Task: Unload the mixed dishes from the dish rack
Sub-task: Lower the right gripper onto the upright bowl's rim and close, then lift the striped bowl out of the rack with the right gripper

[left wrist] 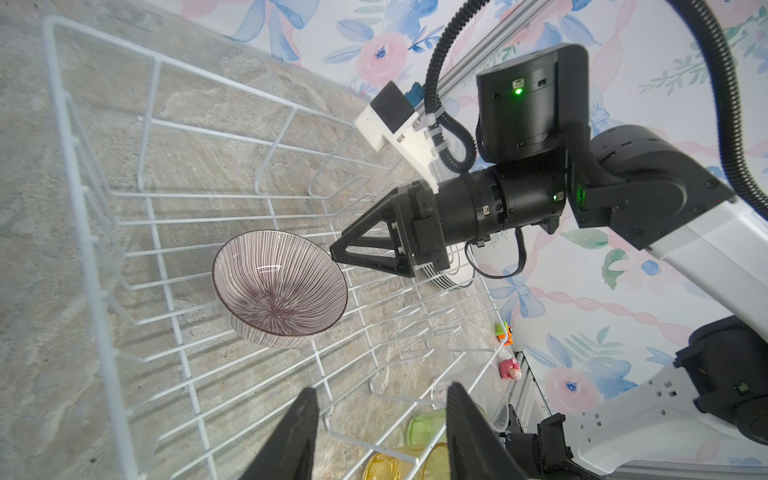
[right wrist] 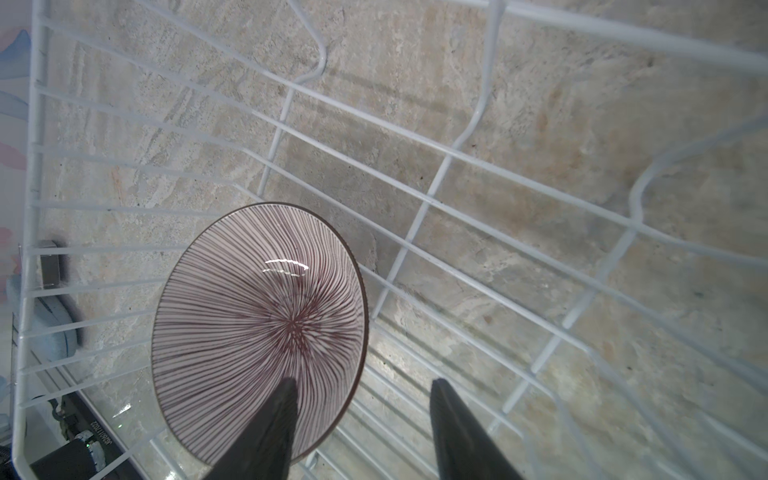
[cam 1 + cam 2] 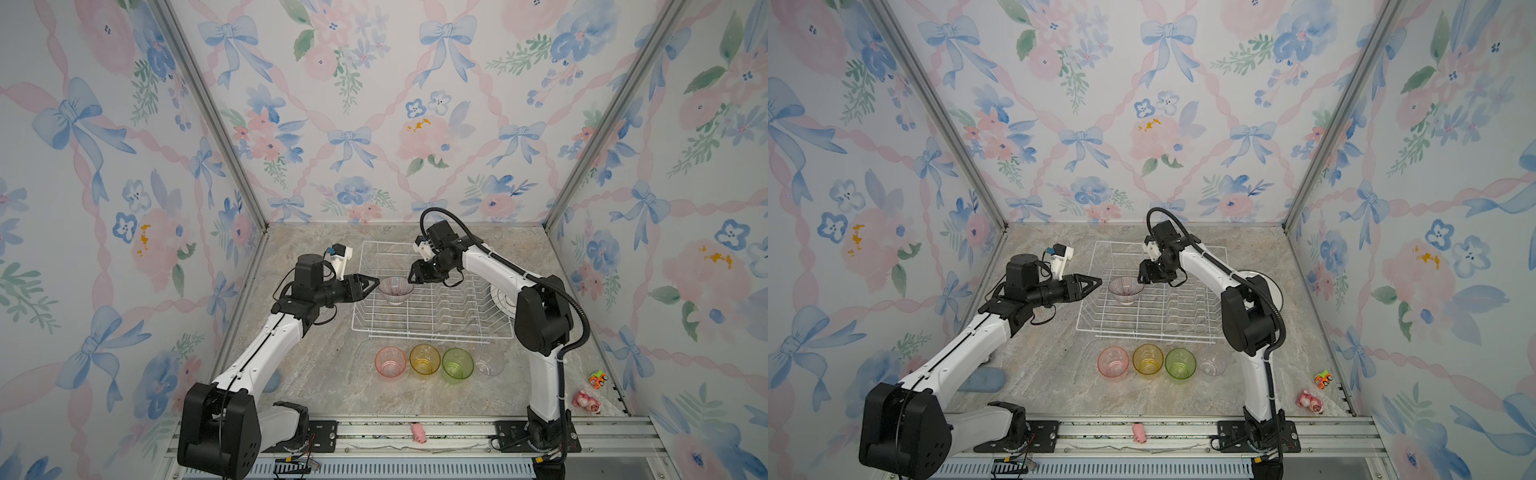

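White wire dish rack [image 3: 419, 334]: mid-tabletop [image 3: 332, 374]. Stack of white round plates [image 3: 500, 297]: right of rack, half hidden behind right arm [image 3: 540, 316]. Pink-striped ribbed bowl [image 3: 395, 289]: upright in rack's left end. Right pincer [image 2: 363, 380]: parted, straddling bowl's rim. Left pincer [image 1: 382, 388]: parted, empty, beside bowl. Four translucent tumblers [image 3: 424, 359]: row before rack.

Only one bit of writing shows: a tiny label [image 2: 101, 437] on a black robot part [image 2: 68, 459] past the dish rack's [image 2: 29, 203] left wall (upside down, too blurry to read).
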Available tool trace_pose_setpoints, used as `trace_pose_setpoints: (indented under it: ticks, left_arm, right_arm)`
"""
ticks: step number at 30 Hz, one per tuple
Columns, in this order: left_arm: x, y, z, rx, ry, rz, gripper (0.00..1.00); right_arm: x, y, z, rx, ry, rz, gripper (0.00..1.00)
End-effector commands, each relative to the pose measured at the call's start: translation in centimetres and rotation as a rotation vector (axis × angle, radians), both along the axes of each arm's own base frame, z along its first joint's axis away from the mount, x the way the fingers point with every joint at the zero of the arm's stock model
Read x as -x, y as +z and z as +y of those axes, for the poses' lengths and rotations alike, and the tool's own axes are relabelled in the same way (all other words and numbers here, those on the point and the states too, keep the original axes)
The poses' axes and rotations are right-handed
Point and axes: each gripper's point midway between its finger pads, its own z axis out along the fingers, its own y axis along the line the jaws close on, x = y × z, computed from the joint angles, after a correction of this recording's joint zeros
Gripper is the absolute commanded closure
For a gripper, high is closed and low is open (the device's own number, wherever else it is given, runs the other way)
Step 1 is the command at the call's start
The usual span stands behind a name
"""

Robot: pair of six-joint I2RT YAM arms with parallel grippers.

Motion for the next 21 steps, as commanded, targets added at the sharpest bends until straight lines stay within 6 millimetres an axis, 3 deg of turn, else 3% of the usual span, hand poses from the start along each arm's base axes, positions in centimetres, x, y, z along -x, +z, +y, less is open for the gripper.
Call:
trace_pose_setpoints:
  ticks: [1,11,21]
  left_arm:
    - [0.2,-0.3,0.4,-0.014,-0.009,-0.005,0.53]
    - [0.2,-1.2,1.0,-0.021,-0.006,0.008,0.53]
    - [0.1,-1.7,1.6,-0.022,0.000,0.013,0.53]
  right_arm:
    - [-0.3,-0.2,0.9,-0.034,0.007,0.021,0.48]
    - [0.7,-2.0,1.6,-0.029,0.040,0.087,0.54]
    - [3.6,-2.2,2.4,0.019,0.105,0.097,0.62]
